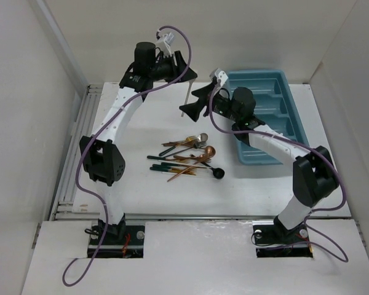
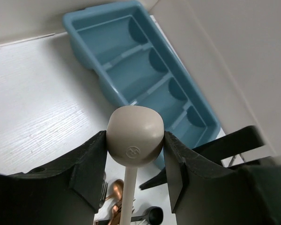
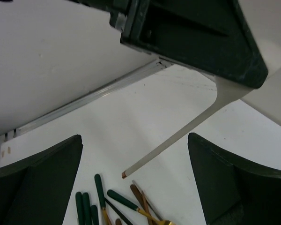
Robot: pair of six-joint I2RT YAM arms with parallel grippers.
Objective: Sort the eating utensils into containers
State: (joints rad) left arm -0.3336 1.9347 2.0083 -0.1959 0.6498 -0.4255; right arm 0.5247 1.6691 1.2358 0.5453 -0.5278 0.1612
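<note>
While the left gripper (image 2: 135, 157) pinches the cream-white spoon (image 2: 135, 129) by its smooth bowl, the light, stiff handle hangs free. The right gripper (image 3: 135, 140), spread, would best take that handle mid-length.

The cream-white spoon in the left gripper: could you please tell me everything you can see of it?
The cream-white spoon looks matte, like plastic or ceramic, with a rounded bowl bearing a small round stamped mark and a slim, gently curved handle ending in a brownish tip. The left gripper clamps its bowl between both fingers, so the handle hangs down, slightly tilted, over the table near the teal tray. Nothing else appears to touch it.
</note>
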